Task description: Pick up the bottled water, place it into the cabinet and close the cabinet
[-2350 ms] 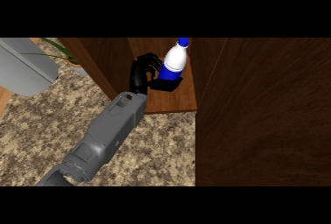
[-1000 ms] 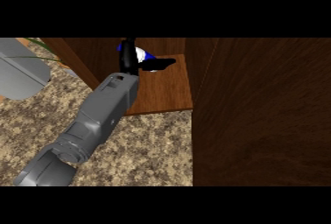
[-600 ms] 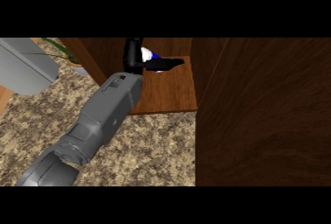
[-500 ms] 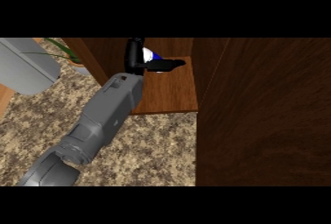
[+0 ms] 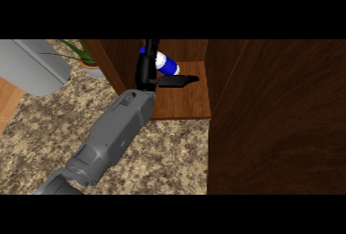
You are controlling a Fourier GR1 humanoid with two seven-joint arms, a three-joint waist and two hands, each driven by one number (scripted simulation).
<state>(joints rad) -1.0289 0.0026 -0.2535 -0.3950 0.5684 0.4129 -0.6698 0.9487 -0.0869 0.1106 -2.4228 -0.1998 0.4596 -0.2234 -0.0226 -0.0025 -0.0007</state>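
The bottled water (image 5: 166, 63), white with a blue label, sits tilted inside the open cabinet, over the back of its wooden shelf (image 5: 184, 99). My left hand (image 5: 146, 73) reaches into the cabinet on a grey forearm that comes up from the lower left. Its fingers stand straight along the bottle's left side, and the thumb sticks out to the right just below the bottle. The hand looks open, with the bottle resting against the fingers. The bottle's neck is partly hidden behind the hand. My right hand shows nowhere.
The dark wooden cabinet door (image 5: 277, 119) stands open and fills the right side. A grey appliance (image 5: 34, 66) and a potted plant (image 5: 86, 61) stand at the upper left on the speckled stone counter (image 5: 169, 155).
The hand carried the bottle left and deeper into the cabinet. Since then the thumb has spread out to the right, away from the fingers.
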